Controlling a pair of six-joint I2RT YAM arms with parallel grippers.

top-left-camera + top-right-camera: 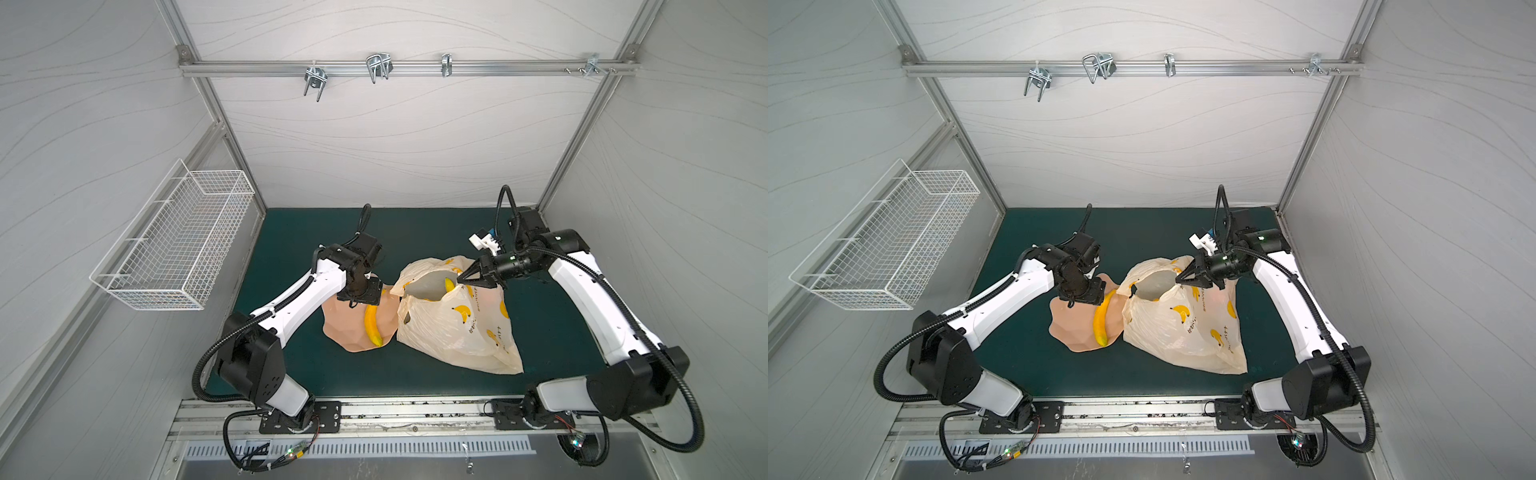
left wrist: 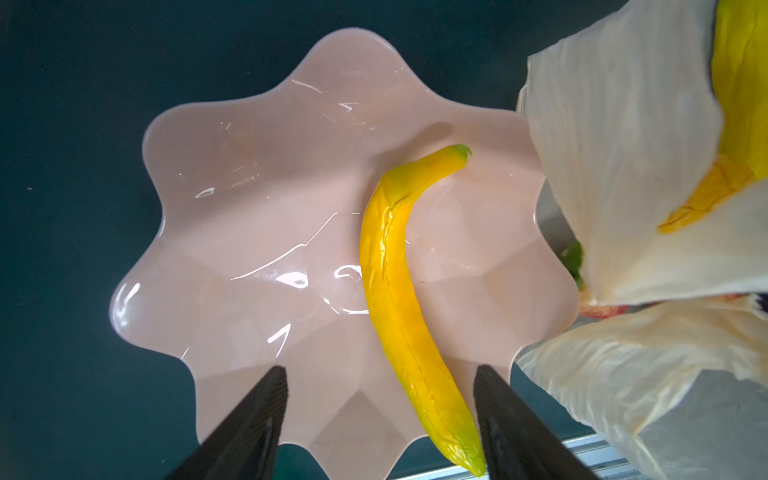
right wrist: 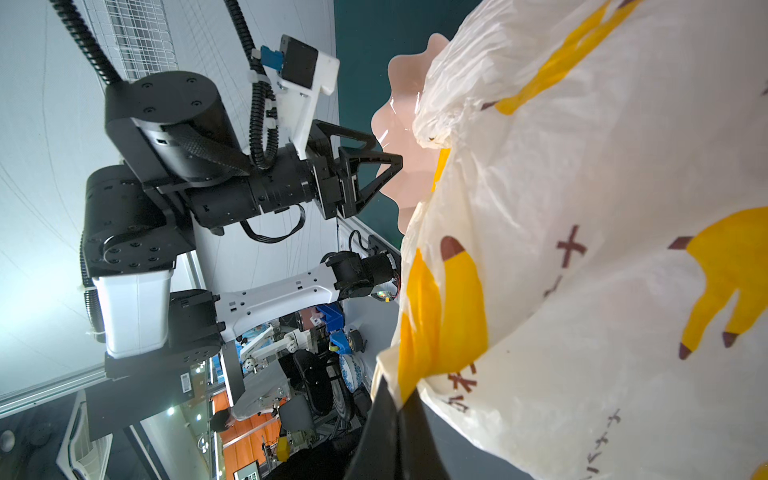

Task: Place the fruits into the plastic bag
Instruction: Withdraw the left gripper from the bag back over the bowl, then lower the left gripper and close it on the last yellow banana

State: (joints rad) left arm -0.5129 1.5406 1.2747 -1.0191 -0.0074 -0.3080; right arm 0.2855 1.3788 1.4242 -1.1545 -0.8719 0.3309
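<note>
A yellow toy banana (image 1: 372, 326) (image 1: 1100, 328) (image 2: 399, 299) lies alone on the pink scalloped plate (image 1: 345, 328) (image 2: 249, 232). My left gripper (image 2: 380, 370) hangs open just above the plate. The banana lies below the open fingers, and nothing is gripped. The cream plastic bag (image 1: 457, 328) (image 1: 1183, 332) (image 3: 582, 208) with banana prints stands right of the plate, its mouth open. My right gripper (image 1: 460, 280) (image 1: 1179, 279) (image 3: 395, 395) is shut on the bag's rim. Another banana (image 1: 449, 286) shows inside the bag.
The dark green mat (image 1: 291, 249) covers the table. A white wire basket (image 1: 174, 245) hangs on the left wall. Metal hooks (image 1: 378, 66) sit on the rail at the back. An aluminium rail (image 1: 415, 415) with the arm bases runs along the front edge.
</note>
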